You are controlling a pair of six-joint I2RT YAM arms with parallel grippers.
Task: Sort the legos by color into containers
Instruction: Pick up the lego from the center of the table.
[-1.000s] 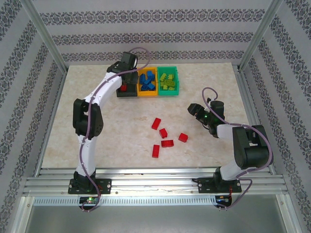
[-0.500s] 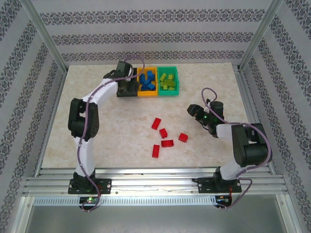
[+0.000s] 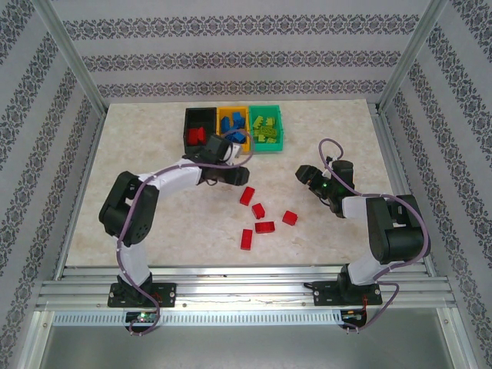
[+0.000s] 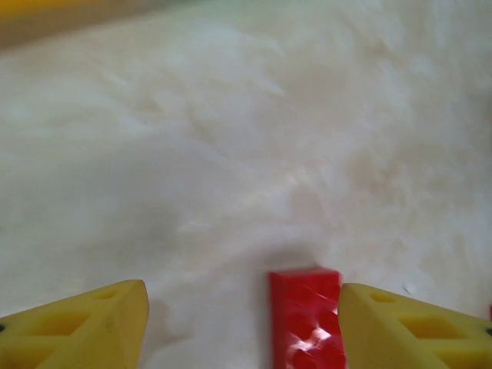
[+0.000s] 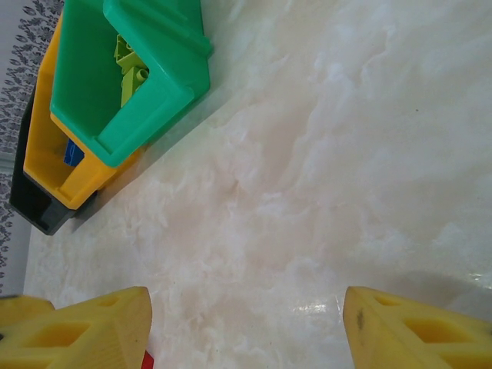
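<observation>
Bricks, five red, loose before three bins; left fingers and right fingers apart, empty.

Marbled table, patterned walls

A robot test cell, of the kind kept in a lab, is shown. A marble-patterned bench is enclosed by an aluminium frame and by walls covered in ornamental stripes. A left arm and a right arm are bolted to slotted rails at 6 o'clock.
</observation>
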